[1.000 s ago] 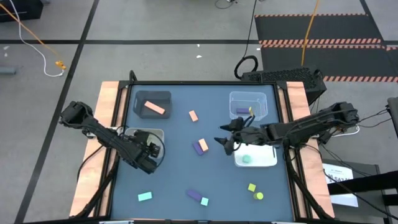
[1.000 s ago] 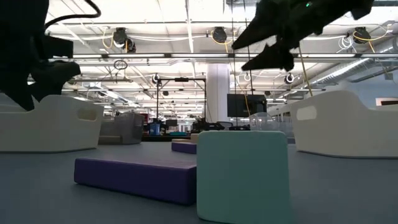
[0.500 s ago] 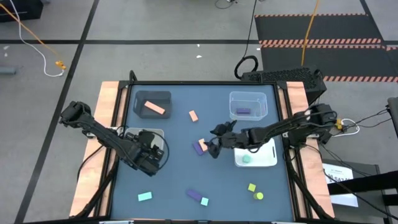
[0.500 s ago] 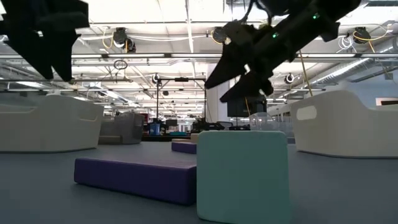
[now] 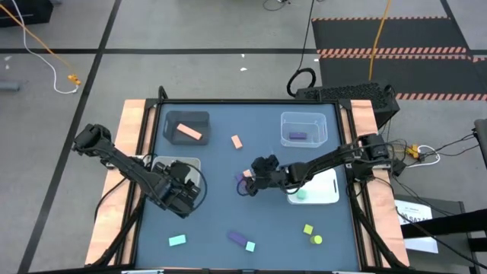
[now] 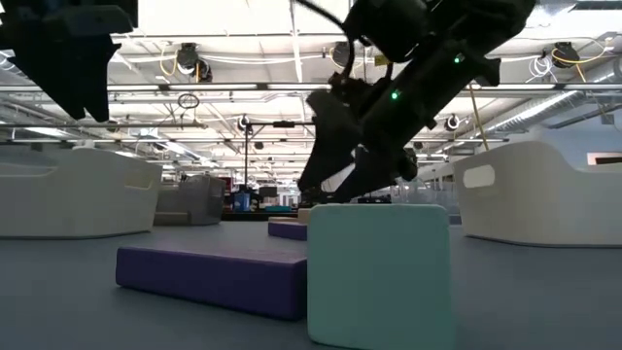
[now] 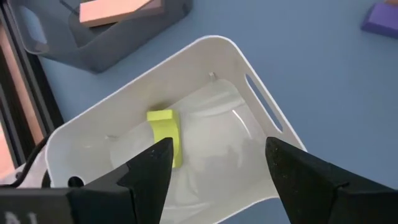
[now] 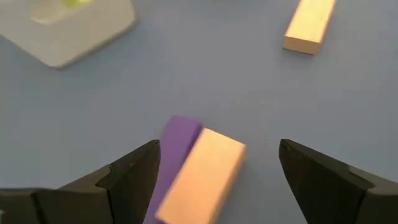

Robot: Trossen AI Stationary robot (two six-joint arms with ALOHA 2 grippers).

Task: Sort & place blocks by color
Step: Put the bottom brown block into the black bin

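Observation:
My right gripper point(image 8: 224, 177) stands open low over the middle of the table point(image 5: 245, 186). A purple block point(image 8: 176, 155) and a salmon-orange block point(image 8: 203, 174) lie side by side on the table between its fingers, untouched. My left gripper point(image 7: 217, 163) hangs open above the left white bin point(image 7: 255, 93), also seen from overhead point(image 5: 185, 192). A yellow-green block point(image 7: 165, 128) lies on that bin's floor. Another salmon-orange block point(image 8: 309, 25) lies farther off on the table.
At the back, a dark grey bin point(image 5: 186, 120) holds a salmon-orange block and a clear bin point(image 5: 303, 122) a purple one. The right white bin point(image 5: 323, 194) holds a teal block. Loose teal point(image 5: 177, 240), purple point(image 5: 237, 238) and yellow-green point(image 5: 307, 228) blocks lie near the front edge.
My right gripper has swung toward the table's left edge and come down, from beside the right white bin to the purple and salmon-orange pair in the middle. My left gripper has risen above the left white bin.

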